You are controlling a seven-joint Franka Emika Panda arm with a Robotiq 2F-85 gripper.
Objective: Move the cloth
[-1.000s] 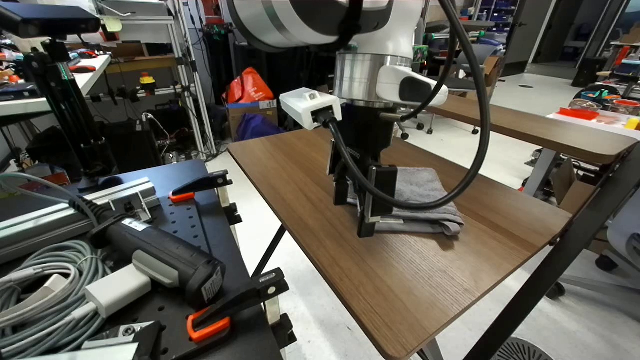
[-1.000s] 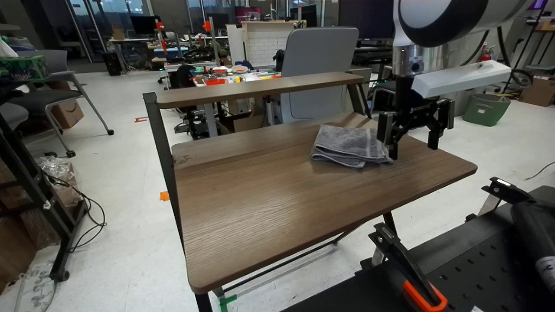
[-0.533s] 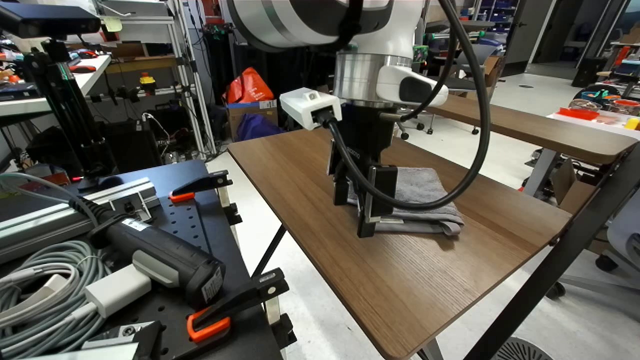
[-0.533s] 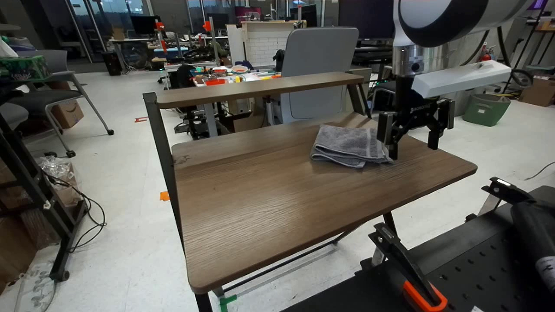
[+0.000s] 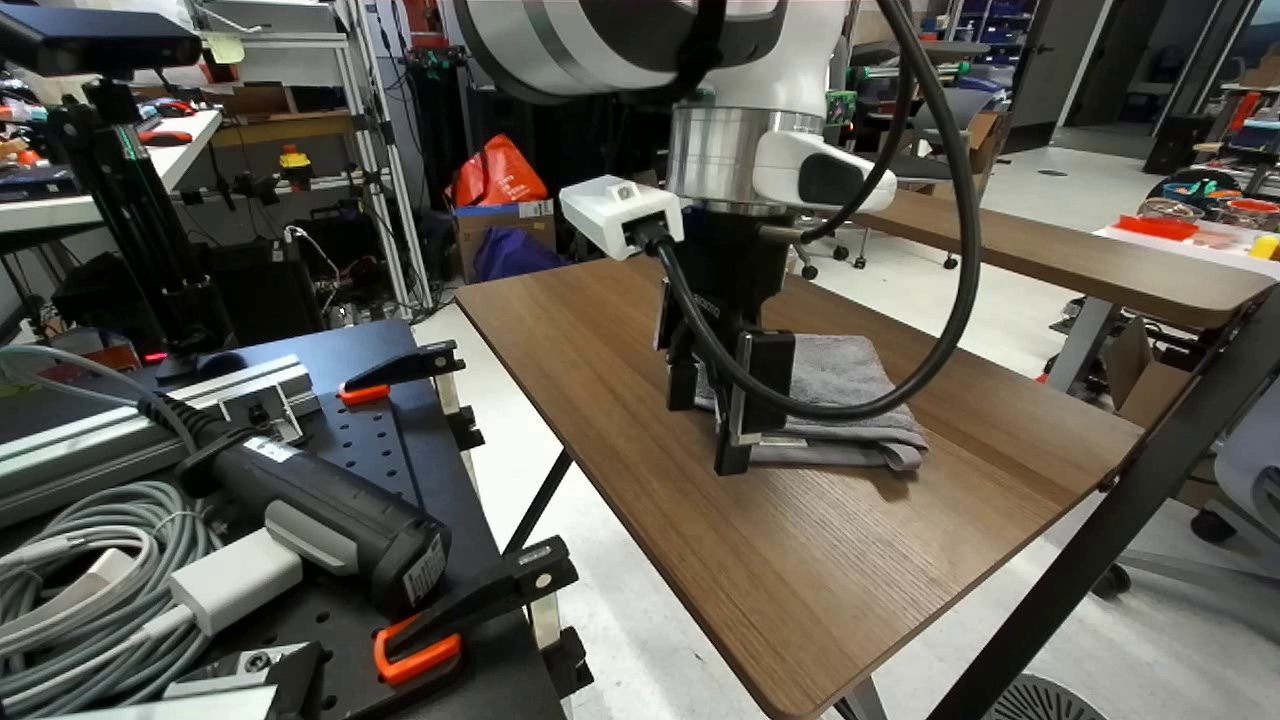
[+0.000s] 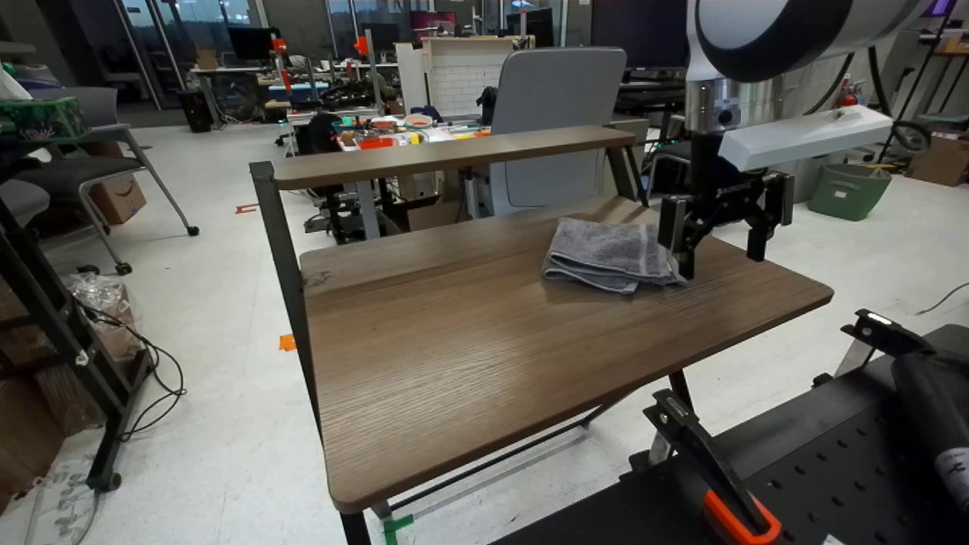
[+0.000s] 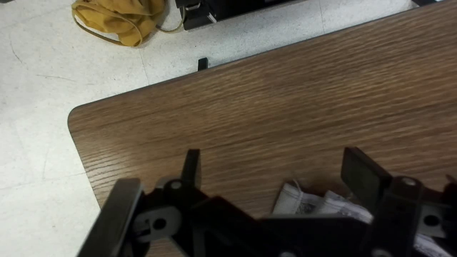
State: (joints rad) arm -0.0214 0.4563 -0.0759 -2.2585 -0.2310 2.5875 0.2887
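Observation:
The cloth point(image 5: 840, 365) is grey, folded in layers, and lies flat on the brown wooden tabletop point(image 5: 900, 570). It also shows in an exterior view point(image 6: 602, 248). In the wrist view, a pale corner of the cloth point(image 7: 290, 199) shows between the fingers, and the gripper body hides most of the rest. My gripper point(image 6: 721, 257) is open, pointing down at the cloth's edge, with one finger close beside the cloth and the other out over the table. The fingers stand wide apart in the wrist view point(image 7: 273, 153). I cannot tell whether a finger touches the cloth.
A raised wooden shelf point(image 6: 454, 157) runs along one long side of the table, on dark metal legs point(image 6: 288, 272). A black cart point(image 5: 370, 450) with orange-handled clamps point(image 5: 420, 655) and a black handheld tool point(image 5: 320, 505) stands beside the table. A black cable point(image 5: 965, 230) loops from the wrist.

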